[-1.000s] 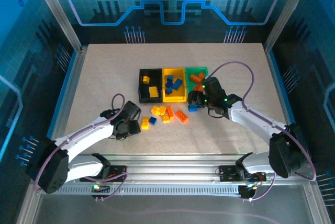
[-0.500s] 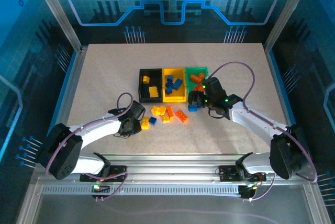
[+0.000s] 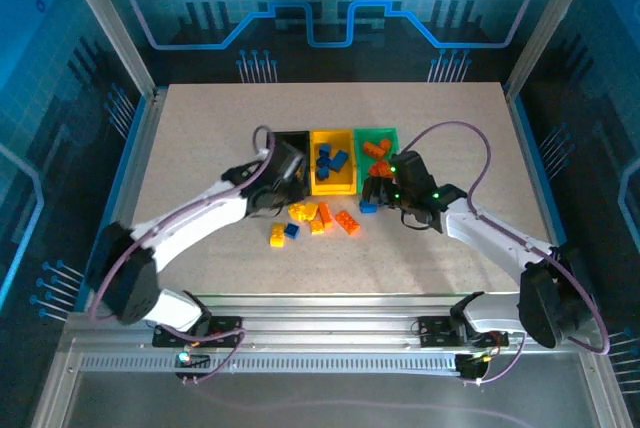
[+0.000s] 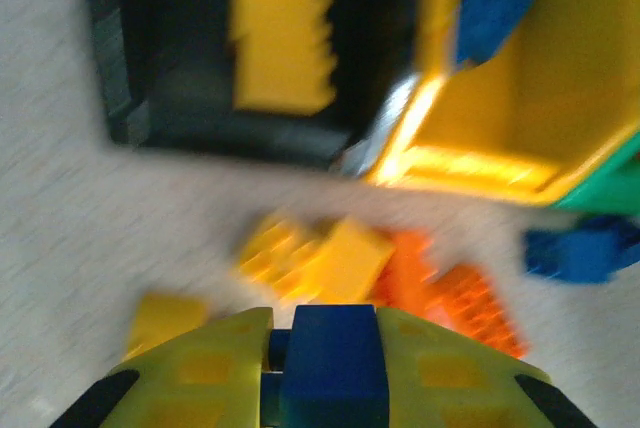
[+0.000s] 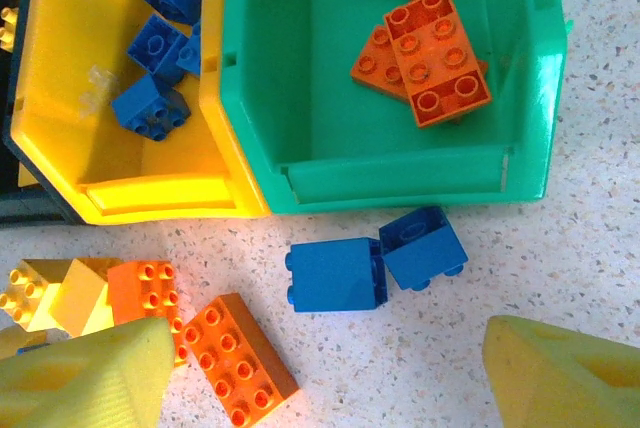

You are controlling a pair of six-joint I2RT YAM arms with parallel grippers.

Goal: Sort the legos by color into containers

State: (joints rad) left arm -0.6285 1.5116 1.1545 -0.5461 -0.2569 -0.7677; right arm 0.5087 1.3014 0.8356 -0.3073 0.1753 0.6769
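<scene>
My left gripper [image 3: 284, 186] is shut on a blue lego [image 4: 331, 358] and hovers at the near edge of the black container [image 3: 272, 140], close to the yellow container [image 3: 333, 188]. Below it lie loose yellow legos [image 4: 315, 258] and orange legos [image 4: 470, 303]. The black container [image 4: 120, 98] holds a yellow lego [image 4: 283, 38]. My right gripper [image 5: 330, 378] is open above two blue legos [image 5: 338, 274] lying just in front of the green container [image 5: 330, 88], which holds orange legos [image 5: 435, 53]. Blue legos [image 5: 150, 108] sit in the yellow container [image 5: 60, 138].
A loose pile of yellow, orange and blue bricks [image 3: 318, 218] lies on the table in front of the bins, with one yellow brick [image 3: 277, 237] nearest the arms. Metal frame posts [image 3: 110, 28] stand at the table's far corners.
The left gripper shut on a blue brick and swung away from the near pile, up toward the black and yellow bins. The right arm has barely moved.
</scene>
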